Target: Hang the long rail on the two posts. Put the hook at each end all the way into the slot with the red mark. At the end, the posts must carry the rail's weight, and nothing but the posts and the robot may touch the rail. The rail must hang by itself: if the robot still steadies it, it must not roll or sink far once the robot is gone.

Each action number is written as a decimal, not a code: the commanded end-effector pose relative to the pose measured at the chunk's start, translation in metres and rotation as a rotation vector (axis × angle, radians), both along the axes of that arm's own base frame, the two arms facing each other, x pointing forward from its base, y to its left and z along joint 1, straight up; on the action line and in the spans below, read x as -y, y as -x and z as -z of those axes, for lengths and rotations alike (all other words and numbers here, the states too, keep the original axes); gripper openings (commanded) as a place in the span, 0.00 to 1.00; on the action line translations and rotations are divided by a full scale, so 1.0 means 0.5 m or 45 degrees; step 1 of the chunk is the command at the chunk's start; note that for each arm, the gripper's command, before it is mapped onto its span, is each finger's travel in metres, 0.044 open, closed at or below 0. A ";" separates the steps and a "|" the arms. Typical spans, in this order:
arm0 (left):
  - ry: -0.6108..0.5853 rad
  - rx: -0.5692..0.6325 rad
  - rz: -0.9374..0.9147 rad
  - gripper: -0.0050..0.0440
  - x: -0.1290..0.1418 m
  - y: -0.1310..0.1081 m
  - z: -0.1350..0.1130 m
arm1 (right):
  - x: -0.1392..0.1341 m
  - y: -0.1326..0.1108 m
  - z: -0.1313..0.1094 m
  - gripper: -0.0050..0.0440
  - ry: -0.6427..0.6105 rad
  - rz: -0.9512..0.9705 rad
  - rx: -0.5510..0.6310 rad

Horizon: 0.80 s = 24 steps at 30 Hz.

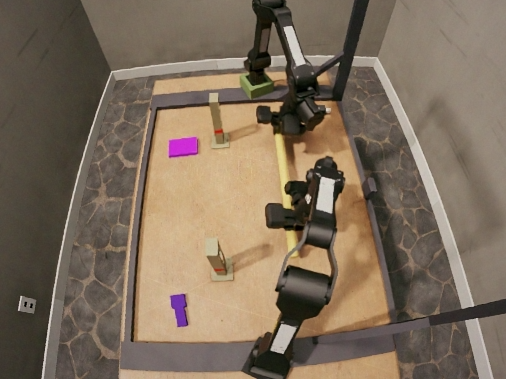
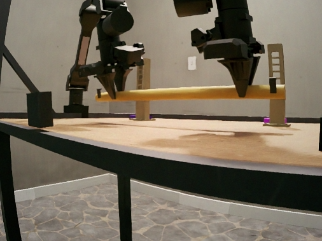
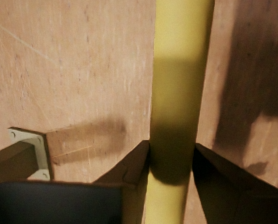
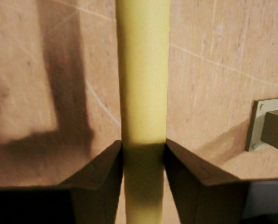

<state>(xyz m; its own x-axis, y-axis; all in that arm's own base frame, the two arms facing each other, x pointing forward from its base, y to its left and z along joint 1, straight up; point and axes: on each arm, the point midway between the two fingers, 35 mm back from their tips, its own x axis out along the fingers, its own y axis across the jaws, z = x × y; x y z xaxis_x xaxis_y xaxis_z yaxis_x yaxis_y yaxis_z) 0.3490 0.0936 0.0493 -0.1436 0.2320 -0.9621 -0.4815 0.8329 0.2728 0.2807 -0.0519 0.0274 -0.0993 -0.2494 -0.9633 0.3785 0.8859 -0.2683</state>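
Rail aloft between two arms, its posts still to be reached

The long yellow rail (image 1: 283, 165) (image 2: 178, 92) (image 3: 179, 100) (image 4: 143, 75) hangs level or nearly so above the wooden table top (image 1: 240, 188) (image 2: 111, 132) (image 3: 75, 90) (image 4: 215, 65), carried wholly by the robot. The left gripper (image 1: 290, 213) (image 2: 116, 94) (image 3: 169, 148) and the right gripper (image 1: 280, 125) (image 2: 245, 91) (image 4: 143, 146) are each clenched on it, fingers on opposite sides. Their grips stand well apart, presumably to share the weight and check tilt and roll. A dark upright piece near each end, at the left arm's end (image 2: 99, 93) and the right arm's end (image 2: 273, 85), is probably a hook, kept outside the grips so it can enter a slot.

Beyond, well apart from the rail, stand the left arm's post (image 1: 217, 260) (image 2: 142, 110) (image 3: 17, 160) and the right arm's post (image 1: 216, 115) (image 2: 277, 110) (image 4: 272, 130), roughly parallel to it; red marks (image 1: 219, 270) (image 1: 219, 131) single out the target slots. The next move likely calls for carrying both ends across together; uneven travel could skew the rail and jam a hook. A purple piece (image 1: 179, 310) (image 2: 132, 117) and a magenta block (image 1: 183, 147) (image 2: 266, 120) lie past the posts.
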 end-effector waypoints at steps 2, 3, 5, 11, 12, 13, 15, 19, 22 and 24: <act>-0.004 0.045 0.002 0.00 0.003 -0.006 -0.030 | 0.002 -0.007 -0.021 0.00 0.004 -0.002 0.035; -0.004 0.045 0.002 0.00 0.003 -0.006 -0.030 | 0.002 -0.007 -0.021 0.00 0.004 -0.002 0.035; -0.004 0.045 0.002 0.00 0.003 -0.006 -0.030 | 0.002 -0.007 -0.021 0.00 0.004 -0.002 0.035; 0.084 0.095 0.003 0.00 -0.001 -0.004 -0.031 | 0.006 -0.005 -0.022 0.00 -0.090 -0.003 0.074; 0.119 0.116 0.004 0.00 -0.002 -0.003 -0.031 | 0.008 -0.004 -0.023 0.00 -0.127 -0.004 0.091; 0.132 0.124 0.004 0.00 -0.003 -0.003 -0.032 | 0.009 -0.004 -0.023 0.00 -0.141 -0.005 0.097; 0.167 0.144 0.005 0.00 -0.004 -0.002 -0.032 | 0.011 -0.004 -0.024 0.00 -0.178 -0.006 0.113; 0.241 0.186 0.006 0.00 -0.008 0.000 -0.032 | 0.014 -0.002 -0.024 0.00 -0.257 -0.007 0.145; 0.303 0.221 0.006 0.00 -0.011 0.001 -0.032 | 0.017 -0.001 -0.024 0.00 -0.308 -0.008 0.166; 0.343 0.244 0.007 0.00 -0.013 0.002 -0.032 | 0.019 0.000 -0.024 0.00 -0.341 -0.008 0.181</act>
<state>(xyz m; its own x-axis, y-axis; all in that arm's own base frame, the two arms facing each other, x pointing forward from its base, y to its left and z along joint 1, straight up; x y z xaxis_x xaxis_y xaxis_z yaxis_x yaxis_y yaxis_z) 0.3471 0.0985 0.0528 -0.0219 0.0108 -0.9997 -0.5046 0.8631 0.0204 0.2779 -0.0578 0.0308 -0.0119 -0.0216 -0.9997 0.3890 0.9209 -0.0246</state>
